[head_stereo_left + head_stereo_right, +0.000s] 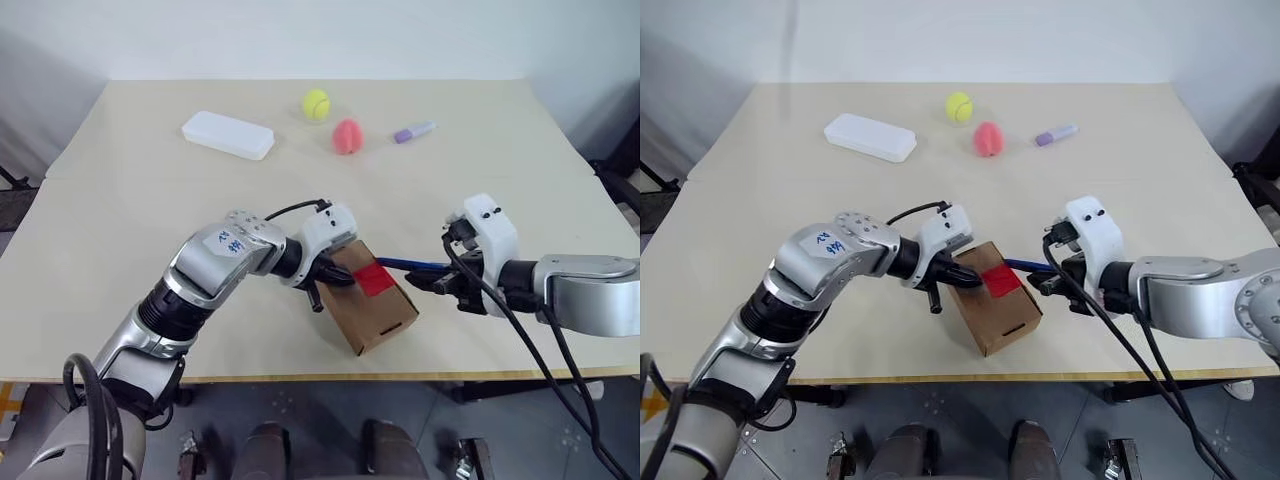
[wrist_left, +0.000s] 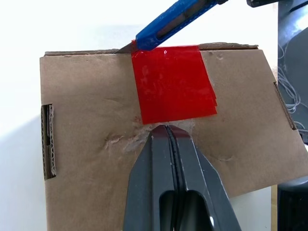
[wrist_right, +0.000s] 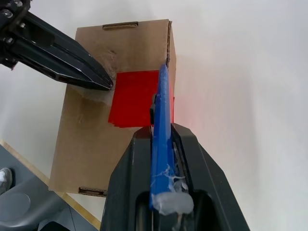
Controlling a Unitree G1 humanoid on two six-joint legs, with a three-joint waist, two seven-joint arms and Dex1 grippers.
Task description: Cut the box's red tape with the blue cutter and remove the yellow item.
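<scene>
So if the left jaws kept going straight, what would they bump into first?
The red tape on the box. The shut left gripper already presses the cardboard just short of the tape's edge.

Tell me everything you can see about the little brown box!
The box is a small brown cardboard carton lying near the table's front edge, closed, with slot cut-outs at its ends. A shiny red tape square is stuck across its top face, reaching the edge seam. The cardboard looks scuffed and dented beside the tape. The left gripper, shut, presses its tips on the top by the tape. The blue cutter, held by the right gripper, has its blade tip at the taped seam.
</scene>
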